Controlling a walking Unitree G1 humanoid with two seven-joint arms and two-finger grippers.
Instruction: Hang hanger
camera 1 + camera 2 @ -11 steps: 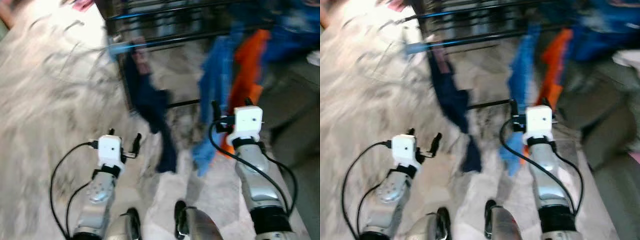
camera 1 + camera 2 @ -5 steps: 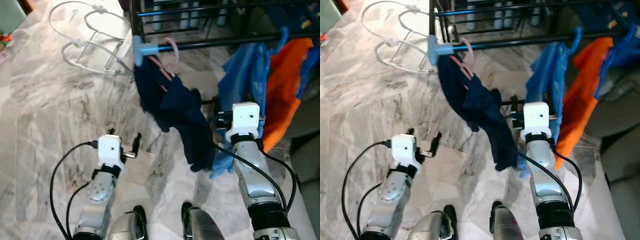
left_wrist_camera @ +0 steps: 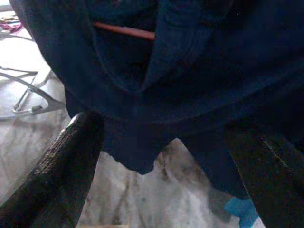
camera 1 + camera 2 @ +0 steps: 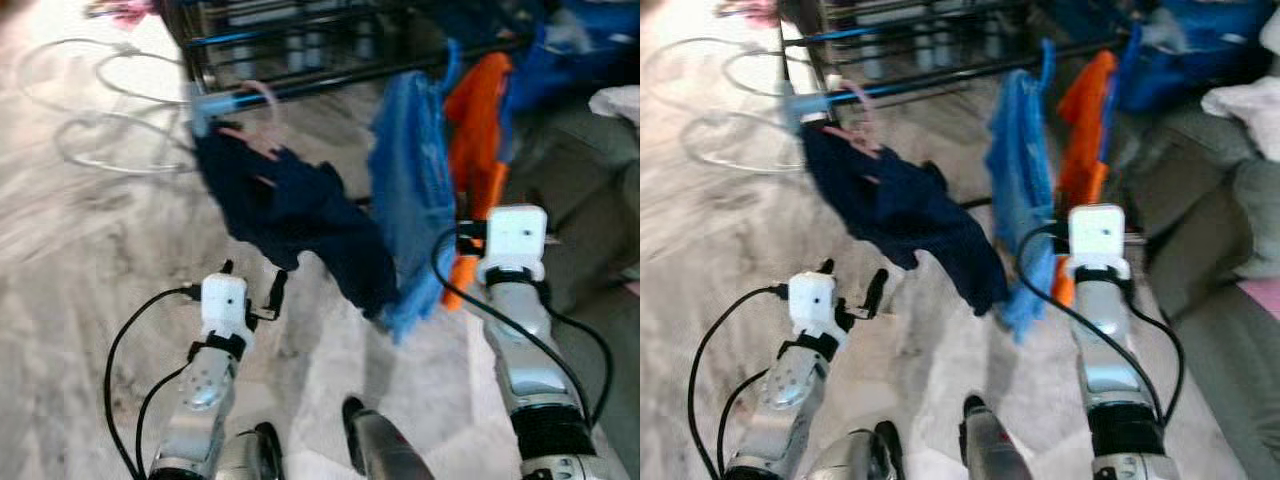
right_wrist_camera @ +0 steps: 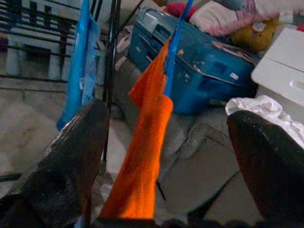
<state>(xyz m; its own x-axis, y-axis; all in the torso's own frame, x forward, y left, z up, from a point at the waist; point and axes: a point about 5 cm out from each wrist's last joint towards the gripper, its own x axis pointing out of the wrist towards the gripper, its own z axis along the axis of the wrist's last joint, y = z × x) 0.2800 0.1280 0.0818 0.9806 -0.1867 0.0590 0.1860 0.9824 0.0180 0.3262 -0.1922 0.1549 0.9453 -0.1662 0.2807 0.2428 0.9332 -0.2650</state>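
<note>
Nearest the camera, the left gripper (image 4: 250,290) hovers over the marble floor (image 4: 90,300) with its fingers (image 3: 61,166) spread wide and empty, right below a navy shirt (image 4: 300,215). The right gripper (image 5: 166,156) sits off to the right, fingers apart too, holding nothing, just beside an orange cloth (image 4: 475,150). Further back the shirt hangs on a pink hanger (image 4: 262,100) hooked over the drying rack (image 4: 300,85) rail, next to a blue cloth (image 4: 410,180). Beyond the rack's end, a white tubular frame stands on the floor.
</note>
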